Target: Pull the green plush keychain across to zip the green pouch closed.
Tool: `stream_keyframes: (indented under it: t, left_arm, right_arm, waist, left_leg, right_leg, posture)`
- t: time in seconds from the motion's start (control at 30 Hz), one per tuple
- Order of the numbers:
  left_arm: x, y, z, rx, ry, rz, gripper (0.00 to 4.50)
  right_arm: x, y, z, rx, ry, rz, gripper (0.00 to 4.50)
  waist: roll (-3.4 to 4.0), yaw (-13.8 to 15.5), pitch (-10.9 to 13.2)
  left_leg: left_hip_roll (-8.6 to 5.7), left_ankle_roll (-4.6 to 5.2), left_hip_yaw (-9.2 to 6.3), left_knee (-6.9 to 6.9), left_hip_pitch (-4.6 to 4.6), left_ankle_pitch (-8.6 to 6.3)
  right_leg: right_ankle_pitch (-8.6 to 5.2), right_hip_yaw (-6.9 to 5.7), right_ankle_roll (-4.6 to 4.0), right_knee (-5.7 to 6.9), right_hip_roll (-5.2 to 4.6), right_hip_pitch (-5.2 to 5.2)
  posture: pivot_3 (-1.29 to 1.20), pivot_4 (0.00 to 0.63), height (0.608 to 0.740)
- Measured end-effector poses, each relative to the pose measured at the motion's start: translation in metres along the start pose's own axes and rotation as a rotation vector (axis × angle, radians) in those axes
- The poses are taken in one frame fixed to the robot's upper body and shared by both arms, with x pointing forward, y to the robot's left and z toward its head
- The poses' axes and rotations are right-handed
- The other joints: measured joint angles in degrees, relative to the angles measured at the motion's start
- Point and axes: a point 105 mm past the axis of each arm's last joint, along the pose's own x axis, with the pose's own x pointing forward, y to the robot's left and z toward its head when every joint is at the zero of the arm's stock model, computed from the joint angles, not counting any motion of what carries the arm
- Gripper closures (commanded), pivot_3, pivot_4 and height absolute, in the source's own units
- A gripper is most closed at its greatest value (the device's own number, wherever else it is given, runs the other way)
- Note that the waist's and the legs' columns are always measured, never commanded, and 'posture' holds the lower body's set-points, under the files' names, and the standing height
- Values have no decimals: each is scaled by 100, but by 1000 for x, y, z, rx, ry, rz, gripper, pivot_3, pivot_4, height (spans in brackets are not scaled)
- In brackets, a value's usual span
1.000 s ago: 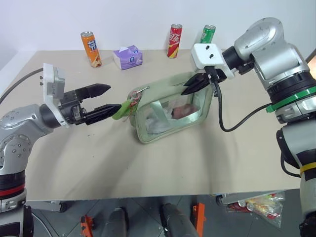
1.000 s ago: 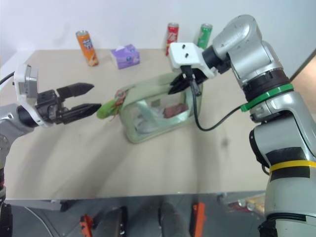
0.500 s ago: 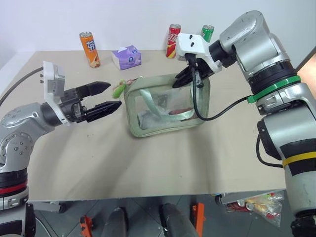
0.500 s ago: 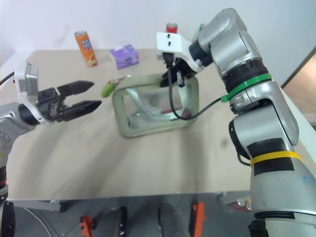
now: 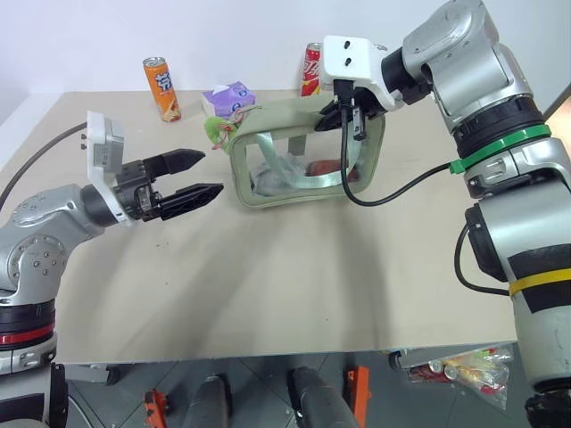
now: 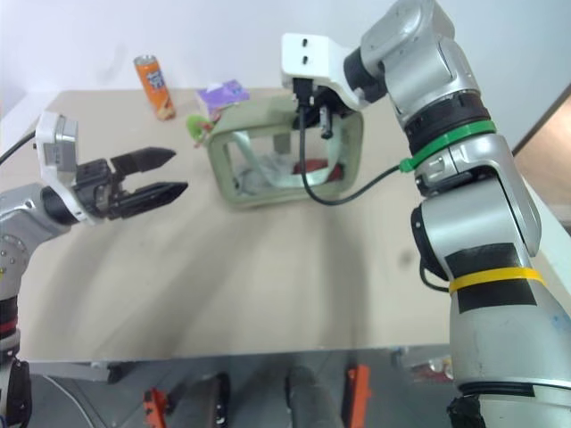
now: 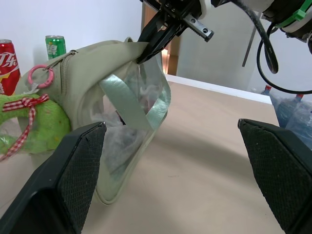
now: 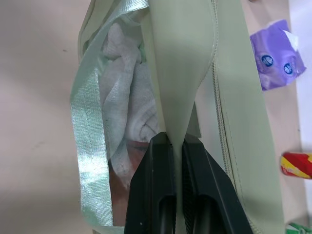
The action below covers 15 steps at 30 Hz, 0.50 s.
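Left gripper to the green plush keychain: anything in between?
Nothing; bare tabletop separates the left gripper from the green plush keychain in the left eye view.

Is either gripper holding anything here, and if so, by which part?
The right gripper is shut on the green pouch, pinching a fold of fabric at its top edge beside the zipper. The left gripper is open and holds nothing.

Three soda cans: one orange, one red, one green; one purple tissue box; one green pouch; one green plush keychain; one counter.
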Motion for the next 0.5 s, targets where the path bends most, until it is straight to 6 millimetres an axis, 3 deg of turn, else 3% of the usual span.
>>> stream_keyframes:
  t: [0.23, 0.5]
  left_arm:
    - [1, 0, -1, 0, 5, -7, 0]
    - [0, -1, -1, -3, 6, -14, 0]
  right_arm:
    - [3, 1, 16, 30, -55, -11, 4461]
    - [24, 31, 11, 168, -72, 39, 4461]
  waist:
    - [0, -3, 0]
    - [0, 9, 0]
  left_leg:
    - [0, 0, -5, -5, 0, 0]
    - [-1, -1, -13, 3, -11, 1]
  right_leg:
    - [-2, -3, -1, 1, 1, -1]
    - [-1, -9, 1, 0, 0, -2]
  posture:
    - [0, 150, 740]
    - [0, 150, 740]
